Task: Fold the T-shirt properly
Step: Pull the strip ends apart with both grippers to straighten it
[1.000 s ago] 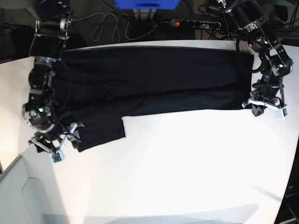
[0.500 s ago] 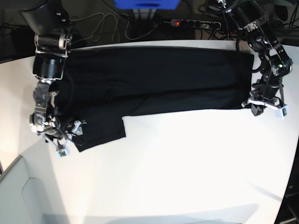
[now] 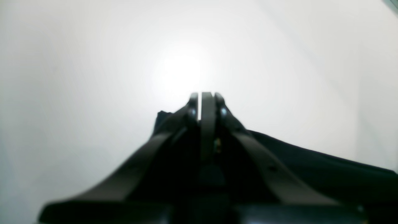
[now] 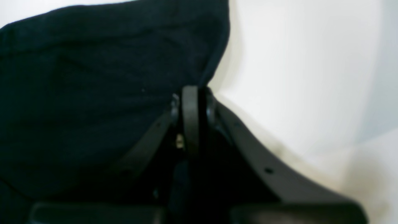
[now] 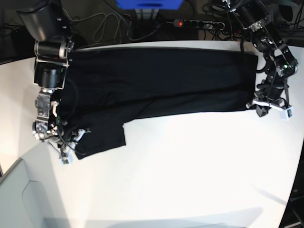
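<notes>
White table (image 5: 190,171) seen in base view. Behind table's far edge: black power strip (image 5: 192,23) w/ red light lit, blue box (image 5: 148,4), loose cables (image 5: 107,26).

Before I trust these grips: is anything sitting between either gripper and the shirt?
Nothing visible. The right gripper is shut at the edge of the T-shirt; the left gripper is shut at its far corner. Bare white table lies beside the cloth.
</notes>
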Robot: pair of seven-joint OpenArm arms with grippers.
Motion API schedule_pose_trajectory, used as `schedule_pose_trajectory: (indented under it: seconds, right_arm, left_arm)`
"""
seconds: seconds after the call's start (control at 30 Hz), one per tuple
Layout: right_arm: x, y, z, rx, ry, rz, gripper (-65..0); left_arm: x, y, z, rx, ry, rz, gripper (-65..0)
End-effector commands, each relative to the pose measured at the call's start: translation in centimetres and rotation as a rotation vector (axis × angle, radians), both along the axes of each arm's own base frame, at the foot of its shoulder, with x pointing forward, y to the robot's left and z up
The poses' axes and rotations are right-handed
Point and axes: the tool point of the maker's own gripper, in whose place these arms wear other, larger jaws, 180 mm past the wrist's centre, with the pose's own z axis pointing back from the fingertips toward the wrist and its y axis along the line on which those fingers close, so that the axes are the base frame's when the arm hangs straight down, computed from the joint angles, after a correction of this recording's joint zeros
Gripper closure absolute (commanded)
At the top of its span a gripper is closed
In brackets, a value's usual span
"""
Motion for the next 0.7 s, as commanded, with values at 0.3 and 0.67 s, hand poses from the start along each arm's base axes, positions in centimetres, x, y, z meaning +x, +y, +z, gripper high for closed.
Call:
schedule_pose_trajectory:
  seconds: [0.3, 0.67]
  right_arm:
    - [-0.3, -0.7, 10.7, -0.156, -0.305, 0.049, 0.0]
    - [-8.6, 1.6, 14.6, -0.259, -0.423, 0.129, -0.1]
  left_arm:
    - [0.6, 0.4, 1.7, 0.023, -0.053, -0.008, 0.0]
    - [0.0, -0.3, 3.7, 0.078, -0.088, -0.037, 0.0]
